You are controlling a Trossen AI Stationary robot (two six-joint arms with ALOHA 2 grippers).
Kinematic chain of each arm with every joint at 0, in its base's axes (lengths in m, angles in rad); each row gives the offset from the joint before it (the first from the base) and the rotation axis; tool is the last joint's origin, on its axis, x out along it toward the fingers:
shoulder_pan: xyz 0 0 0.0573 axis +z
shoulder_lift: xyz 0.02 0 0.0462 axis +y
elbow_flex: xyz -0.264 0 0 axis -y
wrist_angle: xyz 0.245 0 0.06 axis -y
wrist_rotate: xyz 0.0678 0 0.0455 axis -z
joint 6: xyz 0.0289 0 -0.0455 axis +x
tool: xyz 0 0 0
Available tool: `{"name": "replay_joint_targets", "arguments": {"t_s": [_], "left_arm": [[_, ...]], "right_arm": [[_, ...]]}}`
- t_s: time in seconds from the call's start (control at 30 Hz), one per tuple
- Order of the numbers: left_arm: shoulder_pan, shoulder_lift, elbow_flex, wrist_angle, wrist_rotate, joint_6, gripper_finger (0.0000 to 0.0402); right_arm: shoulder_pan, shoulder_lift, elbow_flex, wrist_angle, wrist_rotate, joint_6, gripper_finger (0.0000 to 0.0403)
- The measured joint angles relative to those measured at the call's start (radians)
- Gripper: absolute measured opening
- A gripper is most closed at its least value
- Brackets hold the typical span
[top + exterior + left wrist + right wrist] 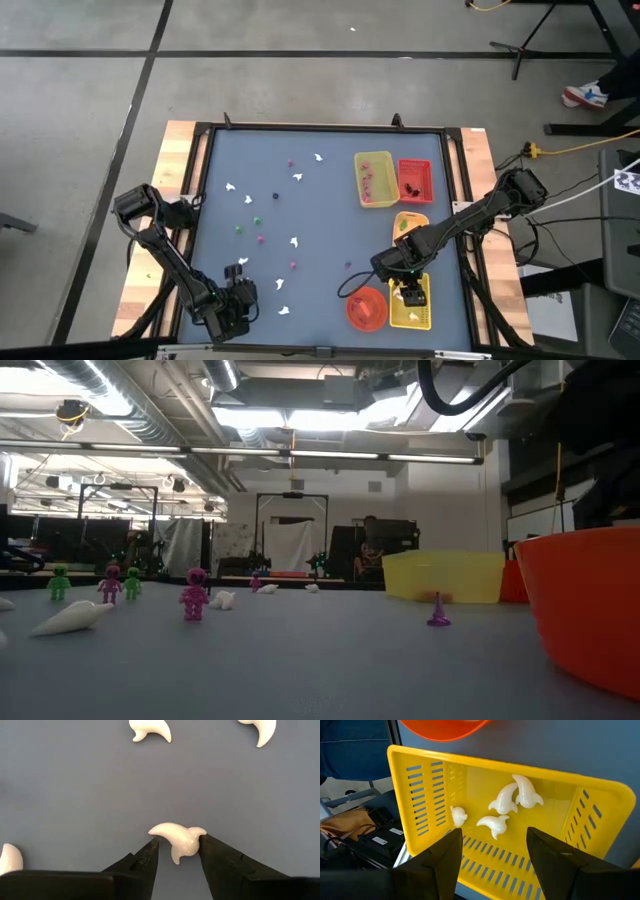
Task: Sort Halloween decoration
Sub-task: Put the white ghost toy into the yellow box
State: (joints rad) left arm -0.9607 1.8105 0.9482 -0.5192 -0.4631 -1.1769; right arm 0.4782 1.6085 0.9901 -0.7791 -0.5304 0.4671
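A blue-grey table point(320, 210) in a workshop carries scattered decorations point(262, 215) and trays point(374, 178). The left gripper point(176, 851) pinches a white ghost point(179, 838); the right gripper point(492, 850) hangs partly open above a yellow tray point(420, 795).

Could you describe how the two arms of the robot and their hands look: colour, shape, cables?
Both arms are dark, almost black, made of slim jointed segments. The left hand ends in two flat black fingers that taper to narrow tips. The right hand has the same two dark fingers, seen broader and blunt. A black cable loops beside the right arm. No markings are visible.
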Motion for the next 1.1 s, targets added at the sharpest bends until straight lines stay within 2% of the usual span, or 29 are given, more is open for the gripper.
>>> {"name": "replay_joint_targets", "arguments": {"t_s": [0.2, 0.5, 1.1], "left_arm": [[0.000, 0.001, 0.000, 0.003, 0.001, 0.001, 0.0101], [0.000, 0.001, -0.001, 0.009, 0.001, 0.001, 0.0078], [0.000, 0.002, -0.003, 0.039, -0.041, 0.001, 0.0074]], "right_arm": [[0.000, 0.000, 0.000, 0.000, 0.000, 0.000, 0.0220], [0.000, 0.000, 0.000, 0.000, 0.000, 0.000, 0.0220], [0.000, 0.000, 0.000, 0.007, 0.000, 0.000, 0.0220]]}}
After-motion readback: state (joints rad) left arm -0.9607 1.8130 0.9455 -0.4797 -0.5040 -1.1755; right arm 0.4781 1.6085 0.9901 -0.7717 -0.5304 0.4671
